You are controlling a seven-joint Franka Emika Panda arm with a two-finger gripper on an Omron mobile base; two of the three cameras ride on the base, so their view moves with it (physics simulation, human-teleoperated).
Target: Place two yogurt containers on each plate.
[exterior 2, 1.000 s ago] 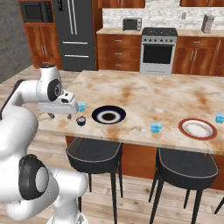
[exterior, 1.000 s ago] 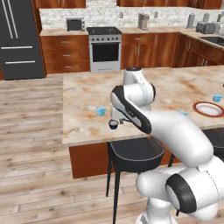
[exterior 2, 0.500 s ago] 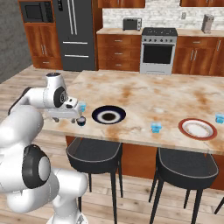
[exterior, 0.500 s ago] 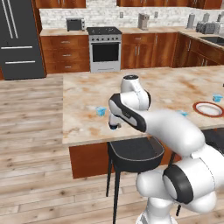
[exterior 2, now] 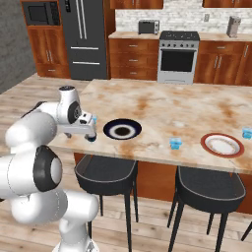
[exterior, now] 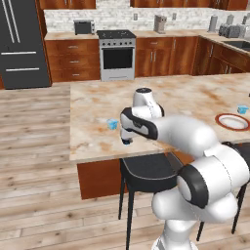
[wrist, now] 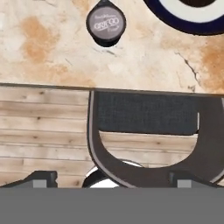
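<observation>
A dark navy yogurt container (wrist: 105, 24) with a pale top stands near the counter's front edge, beyond my fingertips (wrist: 43, 178). My gripper (wrist: 113, 179) is open, with nothing between its fingers, and hangs over the counter edge just beside this cup (exterior 2: 91, 138). A light blue yogurt container (exterior: 113, 124) sits just behind my hand. The black-rimmed plate (exterior 2: 122, 129) lies to the right of the navy cup. The red-rimmed plate (exterior 2: 222, 144) lies far right, with another blue yogurt container (exterior 2: 175, 143) to its left and one more (exterior 2: 246, 133) at its right.
Black stools (exterior 2: 106, 170) stand under the counter's front edge, one seat (wrist: 144, 116) directly below my hand. A stove (exterior: 117, 53) and fridge (exterior 2: 84, 39) line the far wall across wooden floor.
My hand has moved a little forward and down, closer to the navy cup. The cups and plates have not moved.
</observation>
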